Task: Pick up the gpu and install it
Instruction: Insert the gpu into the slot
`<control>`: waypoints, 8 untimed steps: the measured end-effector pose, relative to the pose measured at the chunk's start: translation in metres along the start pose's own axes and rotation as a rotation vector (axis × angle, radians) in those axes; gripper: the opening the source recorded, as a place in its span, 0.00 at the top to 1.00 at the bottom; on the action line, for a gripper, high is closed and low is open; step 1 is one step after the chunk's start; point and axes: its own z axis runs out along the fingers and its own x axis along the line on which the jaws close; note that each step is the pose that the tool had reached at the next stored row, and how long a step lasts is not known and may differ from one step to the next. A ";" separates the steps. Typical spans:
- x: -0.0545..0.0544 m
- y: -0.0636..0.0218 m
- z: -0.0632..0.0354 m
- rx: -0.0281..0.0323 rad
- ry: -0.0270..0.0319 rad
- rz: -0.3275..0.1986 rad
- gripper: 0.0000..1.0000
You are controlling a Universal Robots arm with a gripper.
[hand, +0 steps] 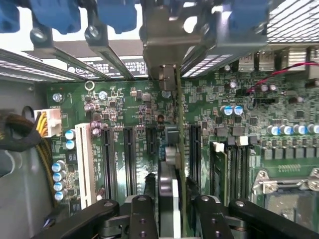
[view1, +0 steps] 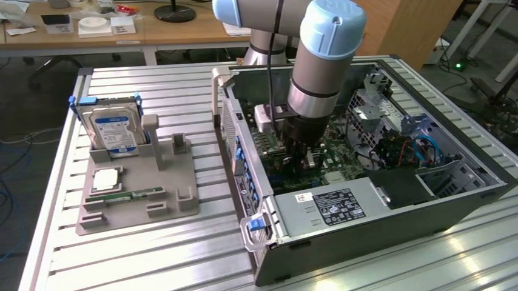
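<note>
The arm reaches down into the open computer case [view1: 453, 182], and my gripper [view1: 301, 159] hangs low over the green motherboard [hand: 124, 109]. In the wrist view the gpu [hand: 168, 194] stands on edge between my black fingers [hand: 142, 214], a thin dark card with a silvery edge. It lines up with a long black expansion slot and reaches toward the metal bracket at the case's rear wall. My gripper [hand: 174, 211] is closed: the fingers hold the card.
On the exterior view's left, a grey holder [view1: 182, 203] carries a silver hard drive [view1: 113, 130], a green memory stick [view1: 130, 195] and a square chip [view1: 105, 180]. Inside the case are the power supply [view1: 332, 206], cables [view1: 413, 148], blue slot latches [hand: 114, 15] and a white slot [hand: 85, 164].
</note>
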 end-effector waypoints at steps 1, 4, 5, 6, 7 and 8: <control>0.000 -0.0001 -0.0029 0.0015 -0.0002 0.000 0.64; 0.000 -0.0004 -0.0121 0.0057 -0.0005 0.000 0.64; -0.001 -0.0006 -0.0154 0.0066 -0.0005 0.000 0.64; -0.001 -0.0007 -0.0186 0.0077 -0.0005 0.000 0.64; -0.001 -0.0008 -0.0220 0.0086 -0.0006 0.000 0.64; -0.001 -0.0009 -0.0254 0.0092 -0.0006 0.000 0.64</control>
